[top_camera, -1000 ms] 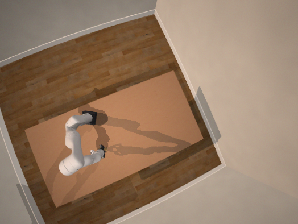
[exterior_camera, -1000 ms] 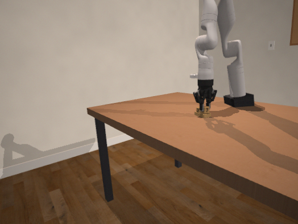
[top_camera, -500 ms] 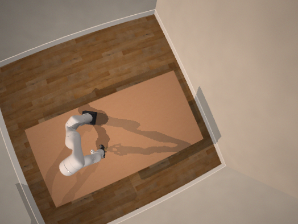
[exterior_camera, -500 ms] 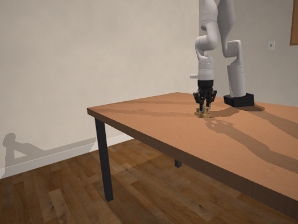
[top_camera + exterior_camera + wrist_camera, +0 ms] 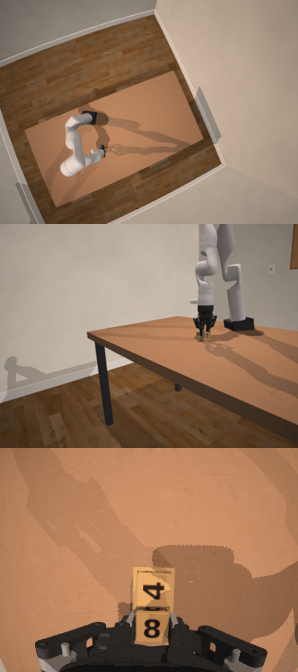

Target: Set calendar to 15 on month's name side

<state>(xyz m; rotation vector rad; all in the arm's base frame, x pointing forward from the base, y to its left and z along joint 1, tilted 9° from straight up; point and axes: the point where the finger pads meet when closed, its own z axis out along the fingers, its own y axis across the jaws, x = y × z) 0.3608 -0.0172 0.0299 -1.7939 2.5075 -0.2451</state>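
The table (image 5: 142, 105) (image 5: 159, 349) (image 5: 200, 493) has a smooth, matt, orange-brown top. The cubes (image 5: 152, 629) look like pale matt wood. The floor (image 5: 71, 71) (image 5: 71, 409) resembles wooden planks with a soft sheen, and the arm (image 5: 74, 142) (image 5: 205, 298) smooth white plastic.

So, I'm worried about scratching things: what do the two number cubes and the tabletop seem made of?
The cube marked 4 and the cube marked 8: possibly painted wood or plastic, evenly yellow with crisp black digits. The tabletop: perhaps matte laminate, orange-brown, without glare.
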